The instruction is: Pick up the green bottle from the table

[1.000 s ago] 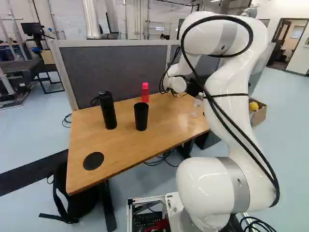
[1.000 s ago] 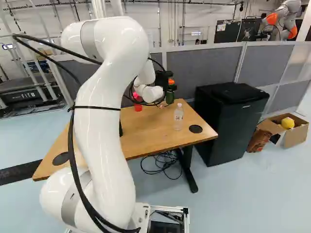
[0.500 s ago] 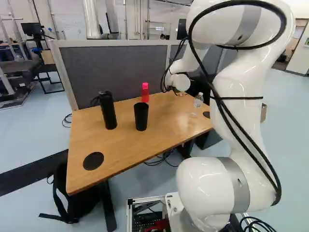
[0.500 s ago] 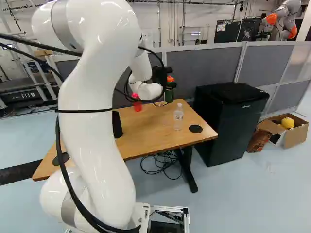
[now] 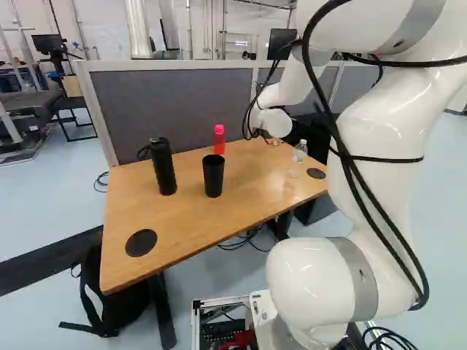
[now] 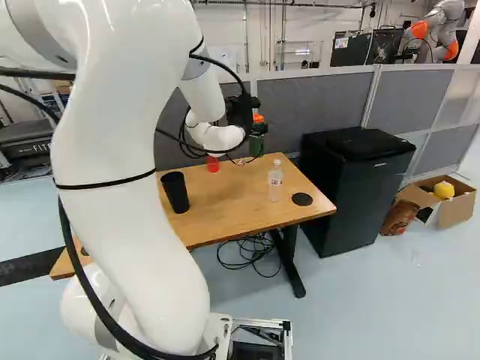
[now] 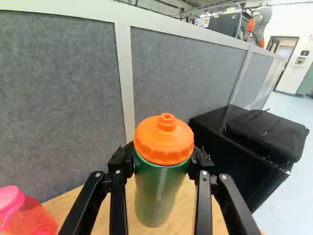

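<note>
White and glossy, the robot arm (image 6: 127, 217) rises from its joint at the foot of both base views and reaches over a wooden desk (image 5: 186, 226). A black backpack (image 5: 109, 306) lies on the floor by the desk's near left leg. On the desktop, in the left base view, a black tumbler (image 5: 213, 176) stands upright beside a taller black flask (image 5: 163, 166). A clear bottle (image 6: 275, 181) stands near the desk's right end. Toward the back edge, the black hand (image 6: 246, 116) holds the green bottle (image 7: 156, 191), its two fingers closed against opposite sides just under the orange cap (image 7: 164, 139). The bottle is upright; whether its base touches the desk is hard to tell. A pink-red bottle (image 5: 220, 142) stands near the back edge too, apart from the green one. Right of the desk is a black cabinet (image 6: 349, 195), and grey partition panels (image 6: 315, 105) run behind. Farther off, another robot (image 6: 439, 30) shows orange joints.
</note>
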### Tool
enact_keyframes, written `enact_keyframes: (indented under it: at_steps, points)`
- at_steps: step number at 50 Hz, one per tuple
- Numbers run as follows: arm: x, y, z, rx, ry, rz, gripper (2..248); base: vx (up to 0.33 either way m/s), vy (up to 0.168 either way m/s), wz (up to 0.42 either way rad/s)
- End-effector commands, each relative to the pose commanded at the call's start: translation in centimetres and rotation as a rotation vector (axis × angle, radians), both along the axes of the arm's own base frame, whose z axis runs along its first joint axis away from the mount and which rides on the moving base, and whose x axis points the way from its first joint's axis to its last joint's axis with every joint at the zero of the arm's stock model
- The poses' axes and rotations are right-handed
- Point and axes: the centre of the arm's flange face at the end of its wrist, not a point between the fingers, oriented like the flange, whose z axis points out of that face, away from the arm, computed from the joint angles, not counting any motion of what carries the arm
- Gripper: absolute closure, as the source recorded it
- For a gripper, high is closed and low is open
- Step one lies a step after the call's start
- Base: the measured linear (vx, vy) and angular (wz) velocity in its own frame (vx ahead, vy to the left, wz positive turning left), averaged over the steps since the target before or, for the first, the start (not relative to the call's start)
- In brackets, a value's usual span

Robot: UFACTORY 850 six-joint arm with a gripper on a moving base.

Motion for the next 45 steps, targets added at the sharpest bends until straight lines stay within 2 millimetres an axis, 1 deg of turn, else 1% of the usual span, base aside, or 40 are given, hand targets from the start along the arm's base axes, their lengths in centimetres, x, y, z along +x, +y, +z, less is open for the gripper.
enact_keyframes:
  at_steps: [17, 45]
  points:
    - [-3.6, 1.1, 0.2, 0.001, 0.01, 0.014, 127, 0.0, 0.0, 0.0]
    - [-9.5, 2.2, 0.3, 0.001, 0.018, 0.029, 127, 0.0, 0.0, 0.0]
